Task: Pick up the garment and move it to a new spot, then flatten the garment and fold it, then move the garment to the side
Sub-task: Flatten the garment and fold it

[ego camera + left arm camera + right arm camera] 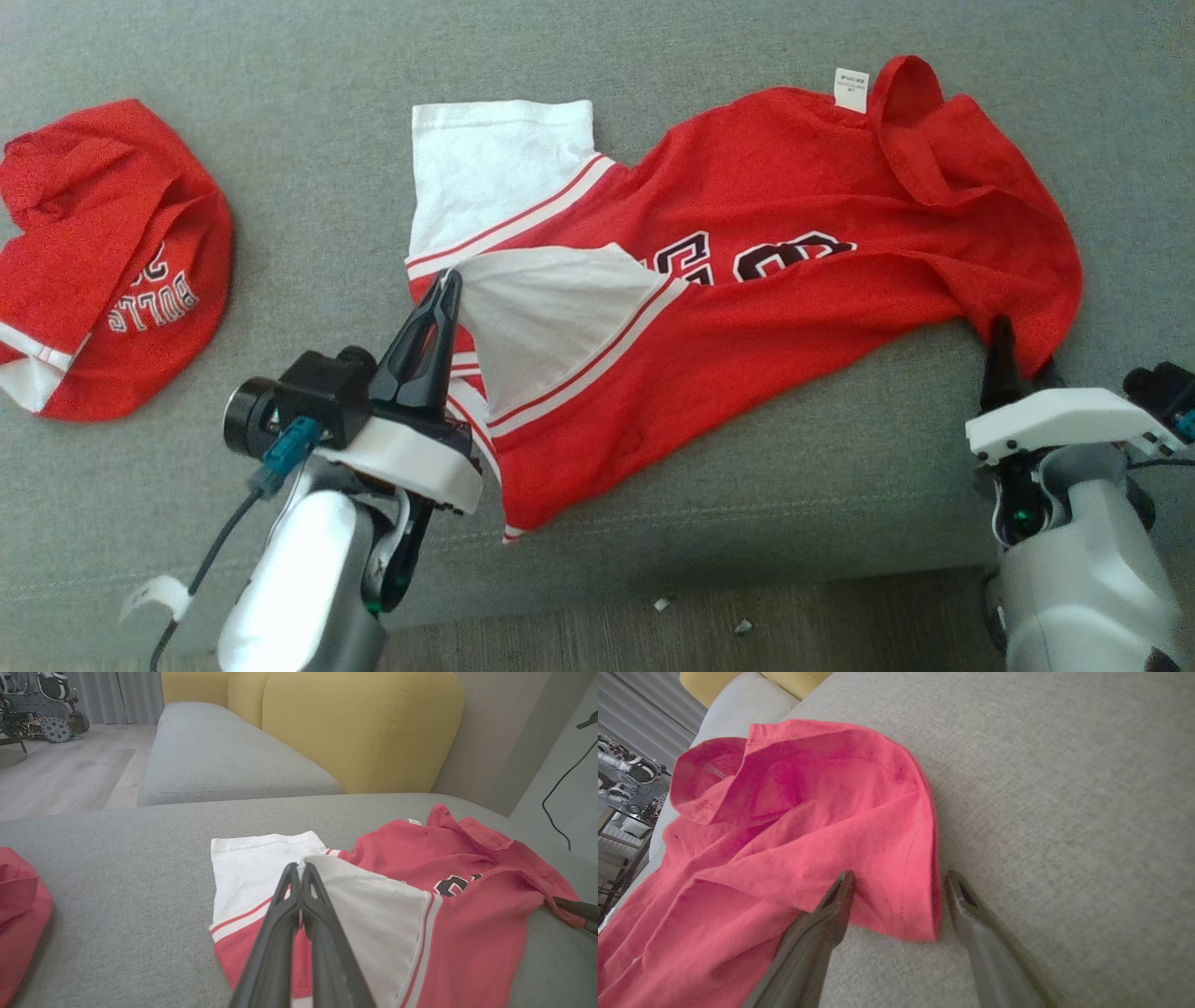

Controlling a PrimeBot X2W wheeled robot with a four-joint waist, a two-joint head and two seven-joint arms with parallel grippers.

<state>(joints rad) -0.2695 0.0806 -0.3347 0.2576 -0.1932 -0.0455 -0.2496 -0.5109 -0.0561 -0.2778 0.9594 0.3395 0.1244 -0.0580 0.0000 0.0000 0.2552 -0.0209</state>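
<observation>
The jersey lies on the couch along 9-to-3 o'clock between my arms, left gripper pinching its white flap, right gripper spread astride the 3 o'clock corner.

Soft, even daylight is spread across the scene, and no glare is seen. Faint shadows are cast beneath the near edge of the garment. The right tool is rendered blurred, and straight lines are slightly bowed toward the wrist views' edges.
</observation>
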